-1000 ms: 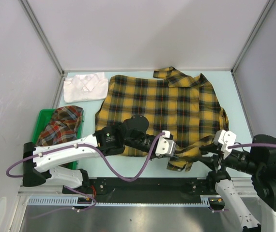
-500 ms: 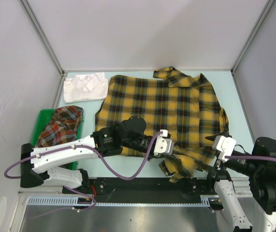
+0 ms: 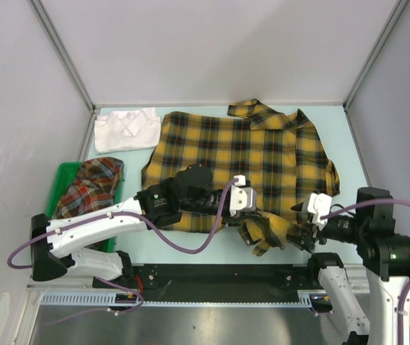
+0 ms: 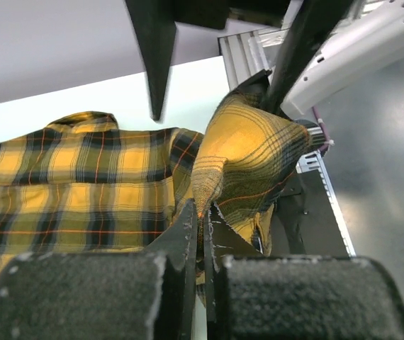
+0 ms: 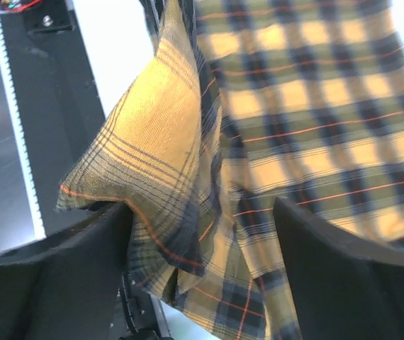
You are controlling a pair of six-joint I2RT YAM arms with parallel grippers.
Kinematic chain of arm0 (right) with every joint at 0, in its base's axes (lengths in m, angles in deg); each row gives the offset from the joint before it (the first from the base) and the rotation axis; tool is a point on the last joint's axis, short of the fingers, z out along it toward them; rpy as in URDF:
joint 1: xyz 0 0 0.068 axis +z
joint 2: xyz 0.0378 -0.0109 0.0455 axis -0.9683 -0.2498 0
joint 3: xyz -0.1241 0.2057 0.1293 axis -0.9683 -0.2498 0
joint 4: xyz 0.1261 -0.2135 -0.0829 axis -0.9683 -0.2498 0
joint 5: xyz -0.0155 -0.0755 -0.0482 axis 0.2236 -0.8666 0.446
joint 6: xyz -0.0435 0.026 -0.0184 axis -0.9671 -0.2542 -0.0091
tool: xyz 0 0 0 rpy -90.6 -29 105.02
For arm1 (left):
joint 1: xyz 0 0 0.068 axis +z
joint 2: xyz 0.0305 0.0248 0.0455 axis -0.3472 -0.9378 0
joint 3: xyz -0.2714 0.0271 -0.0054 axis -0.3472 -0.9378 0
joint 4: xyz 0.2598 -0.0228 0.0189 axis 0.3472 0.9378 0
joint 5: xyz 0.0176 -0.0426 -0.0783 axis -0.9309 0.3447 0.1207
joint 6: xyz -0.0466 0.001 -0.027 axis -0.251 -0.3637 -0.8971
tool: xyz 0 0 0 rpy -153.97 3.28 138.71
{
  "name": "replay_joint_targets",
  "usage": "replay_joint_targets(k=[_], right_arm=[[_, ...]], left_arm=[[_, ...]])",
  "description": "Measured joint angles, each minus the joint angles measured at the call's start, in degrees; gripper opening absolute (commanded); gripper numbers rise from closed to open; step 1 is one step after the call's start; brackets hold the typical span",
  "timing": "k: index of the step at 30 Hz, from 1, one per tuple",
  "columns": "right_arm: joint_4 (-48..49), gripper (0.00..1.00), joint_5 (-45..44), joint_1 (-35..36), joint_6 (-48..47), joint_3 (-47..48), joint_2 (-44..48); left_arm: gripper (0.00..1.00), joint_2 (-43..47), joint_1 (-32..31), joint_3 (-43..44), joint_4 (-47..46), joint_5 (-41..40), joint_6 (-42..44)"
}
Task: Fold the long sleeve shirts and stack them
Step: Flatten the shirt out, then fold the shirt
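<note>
near edge of surface [image 3: 190, 246]: left pincer [image 4: 203, 212] clenched on yellow plaid shirt [image 3: 241, 151] hem; right pincer [image 5: 202, 219] released, astride the lifted fold.

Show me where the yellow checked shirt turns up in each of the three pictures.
Top view: the yellow shirt lies spread across the middle.
Left wrist: it covers the lower left.
Right wrist: it fills most of the picture.
Shared landmark: the bunched fold at the shirt's near edge, centre in the left wrist view, left in the right wrist view.
</note>
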Motion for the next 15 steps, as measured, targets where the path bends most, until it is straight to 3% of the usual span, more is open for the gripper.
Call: replay_joint_targets(k=[2,3,4,7,8,11,15], right_arm=[[0.1,0.32,0.5,0.0,-1.1,-1.6,-1.3],[0.0,0.0,0.5,0.0,-1.0,-2.3,-2.1],[-0.1,0.0,0.5,0.0,-1.6,-2.7,-2.6],[-0.2,0.0,0.1,0.0,-2.0,-2.7,-4.0],[-0.2,0.0,-0.1,0.0,-2.3,-2.3,-4.2],[-0.3,0.0,-1.4,0.0,-3.0,-0.3,-4.1],[-0.3,0.0,-4.0,0.4,-3.0,0.9,-4.0]], left_arm=[[0.0,-0.3,0.3,0.0,-0.5,-0.8,-0.5],[0.0,-0.5,0.8,0.2,-0.6,-1.0,-0.9],[0.01,-0.8,1.1,0.3,-0.8,-1.0,-1.0],[0.36,-1.1,1.8,0.6,-0.4,-0.9,-1.4],[0.52,-1.1,2.1,0.8,0.6,-0.6,-0.9],[0.6,-0.6,4.5,1.6,6.7,2.2,0.9],[0.6,4.6,18.1,-2.1,19.6,6.2,9.4]])
